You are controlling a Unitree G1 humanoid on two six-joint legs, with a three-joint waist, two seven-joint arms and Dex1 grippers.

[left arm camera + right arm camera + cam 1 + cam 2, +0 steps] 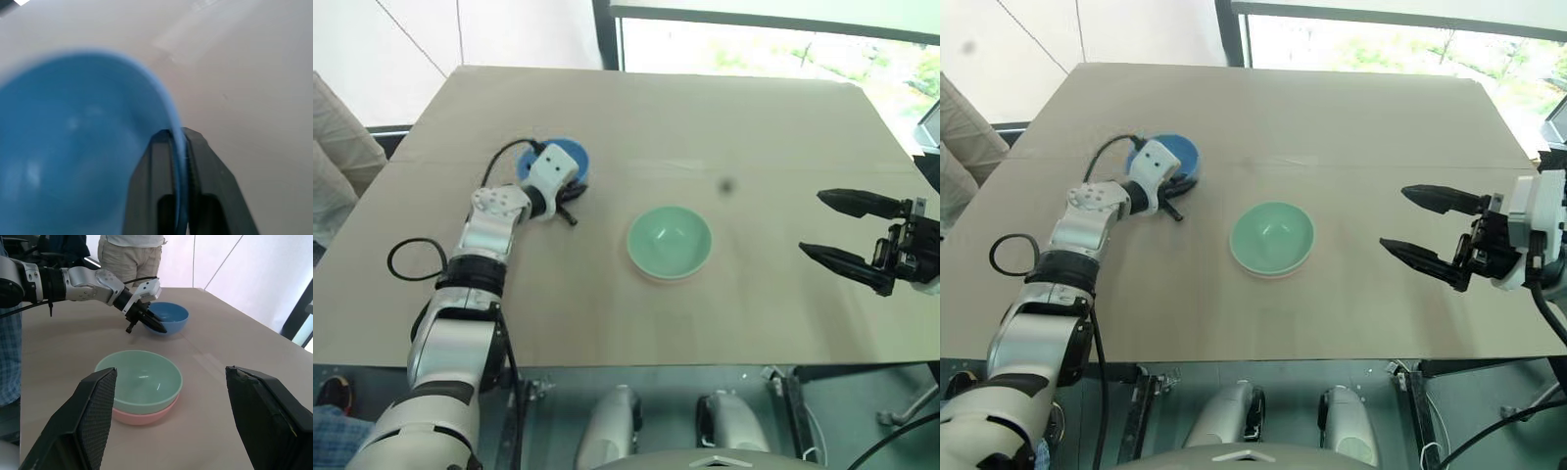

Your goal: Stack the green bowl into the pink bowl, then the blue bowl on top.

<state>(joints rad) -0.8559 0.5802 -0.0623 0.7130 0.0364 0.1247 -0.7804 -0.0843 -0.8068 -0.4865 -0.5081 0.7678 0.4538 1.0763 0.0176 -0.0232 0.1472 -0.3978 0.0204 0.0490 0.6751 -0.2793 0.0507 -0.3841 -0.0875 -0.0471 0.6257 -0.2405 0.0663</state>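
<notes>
Desk (783, 127): We see a broad tan surface under window light, a faint seam crossing it behind the bowls; no brand, label or writing can be read anywhere on it.
Person (131, 254): Someone in light trousers stands at the far edge of the desk, seen from the right wrist view, just behind the left arm.
Left gripper (155, 325): Our left arm reaches over the desk's left half, its jaws clenched on the near rim of the blue bowl, one black finger inside the wall and one outside, as the left wrist view shows.
Right gripper (1420, 227): Held above the desk's right side, well apart from every bowl, its jaws stand spread wide with nothing between them, pointing toward the stacked bowls.
Green bowl (670, 240): It sits upright near the middle of the desk, nested inside the pink bowl, plain and unmarked.
Pink bowl (146, 415): We make out only its salmon rim and lower wall under the green bowl, resting on the desk.
Blue bowl (1175, 151): It stands on the desk's left part, behind and left of the stacked pair and clear of them, smooth and without any lettering.
Cable (411, 259): A black loop sticks out above the desk from the left arm.
</notes>
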